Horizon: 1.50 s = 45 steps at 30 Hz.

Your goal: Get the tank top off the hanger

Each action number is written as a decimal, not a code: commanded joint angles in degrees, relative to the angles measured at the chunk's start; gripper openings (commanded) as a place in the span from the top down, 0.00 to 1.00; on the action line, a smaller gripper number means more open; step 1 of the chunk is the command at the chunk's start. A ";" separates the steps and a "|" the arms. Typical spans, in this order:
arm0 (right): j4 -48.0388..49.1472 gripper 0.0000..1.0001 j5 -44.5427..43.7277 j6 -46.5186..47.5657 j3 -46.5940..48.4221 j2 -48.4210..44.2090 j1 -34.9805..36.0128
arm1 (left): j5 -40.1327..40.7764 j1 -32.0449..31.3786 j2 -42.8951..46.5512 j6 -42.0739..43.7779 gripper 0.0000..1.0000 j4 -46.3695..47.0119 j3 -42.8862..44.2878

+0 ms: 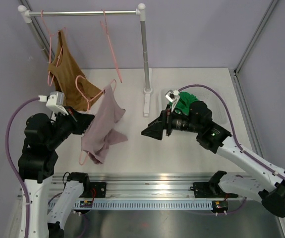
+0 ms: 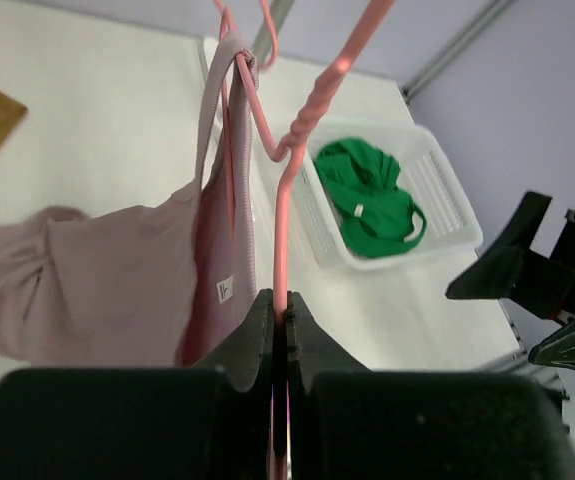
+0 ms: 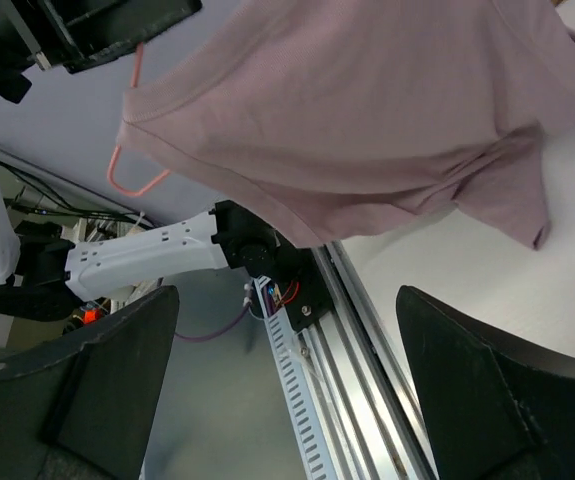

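Pinching the pink hanger [image 2: 280, 230], our left claw [image 2: 279, 305] is clenched so the mauve tank top [image 1: 104, 119] dangles reachable, nine o'clock from our released right claw [image 1: 151, 131], seemingly poised to tug.

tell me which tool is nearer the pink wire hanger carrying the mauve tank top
Left. The left tool grips the pink wire hanger; the right tool is open, apart, to its right.
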State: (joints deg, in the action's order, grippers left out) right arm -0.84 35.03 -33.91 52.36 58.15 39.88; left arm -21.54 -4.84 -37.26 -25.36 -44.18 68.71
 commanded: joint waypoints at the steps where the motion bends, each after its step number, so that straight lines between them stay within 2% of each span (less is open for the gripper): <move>1: 10.41 0.02 -13.02 -1.07 0.28 4.93 7.65 | -6.40 -0.61 2.97 -1.44 1.00 0.34 -5.59; 4: 11.74 0.01 -27.78 -0.98 1.78 9.94 14.86 | -11.41 -0.61 6.31 -1.44 1.00 0.41 -11.04; 8: 12.00 0.04 -43.50 -3.26 4.76 18.73 18.91 | -17.21 -0.61 9.74 -2.14 1.00 1.73 -18.41; 13: 14.82 0.15 -46.27 -2.22 7.49 25.85 19.18 | -20.56 -0.61 11.94 -3.46 1.00 3.22 -22.74; 18: 14.64 0.17 -47.94 -0.19 10.74 30.34 19.18 | -21.87 -0.69 12.30 -2.94 1.00 2.87 -23.44; 20: 12.28 0.22 -49.08 1.29 12.23 31.84 19.10 | -22.32 -0.70 12.47 -2.94 1.00 2.96 -23.44; 22: 11.13 0.33 -50.75 1.92 13.64 33.51 19.18 | -21.27 -0.78 12.47 -2.50 1.00 2.53 -23.18; 24: 10.42 0.40 -51.72 2.45 13.74 33.87 19.18 | -20.30 -0.70 12.56 -2.06 1.00 2.00 -22.92; 25: 10.33 0.47 -51.90 2.53 13.65 33.87 19.18 | -20.12 -0.70 12.47 -1.80 1.00 1.91 -23.00; 27: 10.33 0.54 -52.42 3.15 13.30 33.96 19.10 | -19.25 -0.70 12.21 -1.53 1.00 1.99 -23.09; 29: 9.98 0.68 -52.69 3.76 13.30 34.05 19.10 | -19.50 -0.70 11.77 -1.53 1.00 2.17 -23.18; 31: 9.63 0.76 -53.74 4.46 13.56 34.57 19.10 | -20.21 -0.70 11.85 -1.88 1.00 2.70 -23.18; 32: 9.20 0.93 -54.18 5.08 13.73 34.84 19.10 | -20.47 -0.70 11.77 -2.06 1.00 2.87 -23.01; 33: 8.84 1.00 -54.79 5.52 14.17 35.36 19.10 | -20.04 -0.70 12.11 -1.97 1.00 2.79 -22.66; 39: 5.07 1.00 -58.22 7.01 14.61 34.49 19.01 | -15.55 -0.70 11.24 1.98 1.00 -1.51 -21.51; 45: -2.59 1.00 -60.25 8.68 15.32 34.84 12.52 | -21.96 -0.70 10.36 5.94 1.00 -3.45 -21.77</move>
State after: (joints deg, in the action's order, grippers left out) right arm 0.10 -20.58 -27.27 65.47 93.32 56.64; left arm -38.63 -5.26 -26.92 -22.48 -48.07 44.97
